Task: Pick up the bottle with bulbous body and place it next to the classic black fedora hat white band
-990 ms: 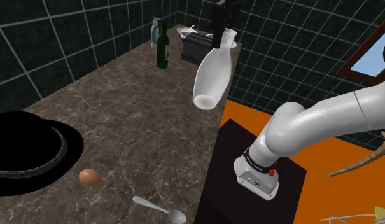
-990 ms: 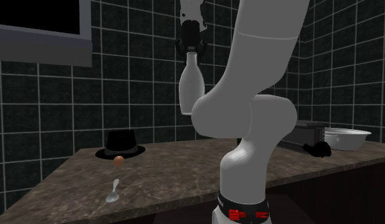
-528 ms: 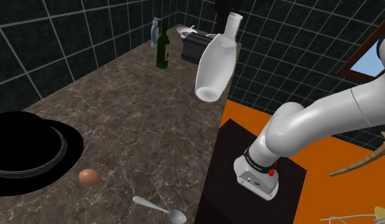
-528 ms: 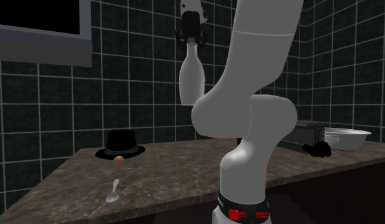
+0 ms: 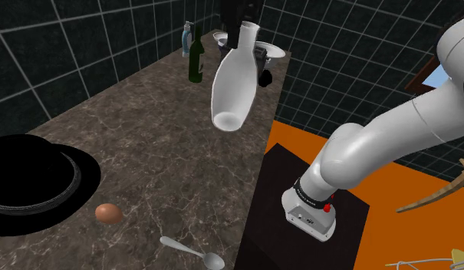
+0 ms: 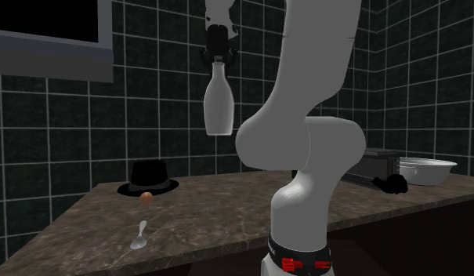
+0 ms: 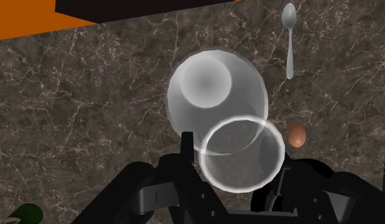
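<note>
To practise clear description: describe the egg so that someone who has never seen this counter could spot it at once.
Find the dark marbled counter below the black tiled wall. At its near end in the shoulder view lies a black hat; the egg sits beside its brim, between hat and silver spoon. It is the only small, rounded, brown thing there.

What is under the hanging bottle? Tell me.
Brown marbled counter lies below the bottle, with an egg and a spoon off to one side. The bottle's own body hides the patch straight beneath it.
</note>
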You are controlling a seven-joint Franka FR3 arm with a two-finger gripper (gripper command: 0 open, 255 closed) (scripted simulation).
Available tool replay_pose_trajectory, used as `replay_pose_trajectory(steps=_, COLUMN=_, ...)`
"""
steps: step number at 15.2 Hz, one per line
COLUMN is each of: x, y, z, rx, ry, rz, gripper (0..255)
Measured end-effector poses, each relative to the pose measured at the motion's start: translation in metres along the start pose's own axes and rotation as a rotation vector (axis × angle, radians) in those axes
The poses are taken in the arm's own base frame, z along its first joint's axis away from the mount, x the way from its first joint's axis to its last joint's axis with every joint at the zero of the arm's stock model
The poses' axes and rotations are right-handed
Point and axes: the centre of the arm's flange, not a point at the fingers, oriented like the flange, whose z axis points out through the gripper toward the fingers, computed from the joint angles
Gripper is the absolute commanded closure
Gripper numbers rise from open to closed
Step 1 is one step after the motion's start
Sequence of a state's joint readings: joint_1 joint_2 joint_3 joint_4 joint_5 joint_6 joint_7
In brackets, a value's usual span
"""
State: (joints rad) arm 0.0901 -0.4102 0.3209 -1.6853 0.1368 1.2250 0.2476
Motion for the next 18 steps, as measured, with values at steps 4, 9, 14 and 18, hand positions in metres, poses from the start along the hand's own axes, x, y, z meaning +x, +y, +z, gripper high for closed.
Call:
replay_pose_trajectory(steps=4, x=0.035, y=-0.04, z=0.014, rx=0.0, ry=0.0, rz=0.0, gripper=255)
replay_pose_trajectory(steps=9, x=0.074, y=-0.09, z=0.031, rx=0.0, ry=0.0, rz=-0.001, gripper=255)
replay_pose_trajectory(steps=14, x=0.112, y=-0.142, z=0.049, rx=0.0, ry=0.0, rz=-0.002, gripper=255)
replay_pose_trajectory(steps=18, x=0.142, y=-0.179, z=0.066, rx=0.001, ry=0.0, rz=-0.001, gripper=255)
